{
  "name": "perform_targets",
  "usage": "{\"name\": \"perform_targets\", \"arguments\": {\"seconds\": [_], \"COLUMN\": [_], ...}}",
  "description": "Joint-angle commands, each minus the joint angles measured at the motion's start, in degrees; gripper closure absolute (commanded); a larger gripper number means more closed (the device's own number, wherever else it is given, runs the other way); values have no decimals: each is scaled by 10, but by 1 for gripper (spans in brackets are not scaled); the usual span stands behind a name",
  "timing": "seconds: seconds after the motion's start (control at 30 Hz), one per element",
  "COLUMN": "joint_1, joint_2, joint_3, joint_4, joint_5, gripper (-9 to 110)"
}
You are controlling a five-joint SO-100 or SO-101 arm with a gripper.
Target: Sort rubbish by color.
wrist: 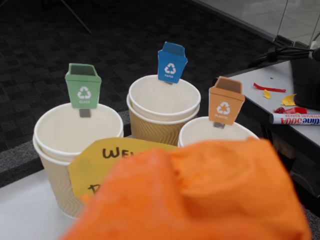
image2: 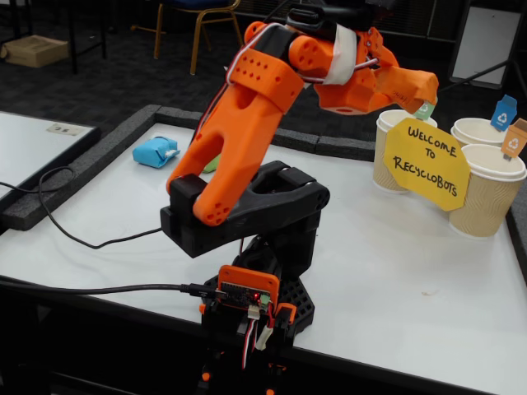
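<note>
The light blue wad of rubbish (image2: 155, 152) lies on the white table (image2: 395, 280) at the far left in the fixed view. Only a sliver of the light green wad (image2: 212, 164) shows behind the orange arm. My gripper (image2: 430, 89) is held high at the right, over the cup with the green tag (image2: 394, 132). Its jaws look closed, with an orange wad between them. In the wrist view the blurred orange wad (wrist: 210, 190) fills the bottom. Beyond it stand the green-tagged cup (wrist: 75, 135), the blue-tagged cup (wrist: 162, 100) and the orange-tagged cup (wrist: 215, 132), all empty inside.
A yellow sign (image2: 426, 163) leans against the cups. The arm's black base (image2: 247, 304) sits at the table's front edge, with a black cable (image2: 74, 239) trailing left. A black foam border (image2: 82, 173) edges the table. A marker (wrist: 295, 119) and scraps lie on a side desk.
</note>
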Motion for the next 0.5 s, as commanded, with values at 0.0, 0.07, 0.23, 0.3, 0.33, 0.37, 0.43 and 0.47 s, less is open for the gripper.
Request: {"name": "perform_targets", "arguments": {"seconds": [0.0, 0.07, 0.23, 0.3, 0.33, 0.37, 0.43, 0.47], "joint_1": [14, 14, 14, 15, 17, 18, 21, 21], "joint_2": [1, 0, -4, -18, -28, -39, -51, -53], "joint_3": [-4, -2, 16, 18, 15, 12, 7, 7], "joint_4": [-31, -33, -52, -54, -58, -64, -77, -82], "joint_5": [1, 1, 1, 1, 1, 2, 4, 4], "gripper": [101, 101, 101, 101, 101, 101, 101, 101]}}
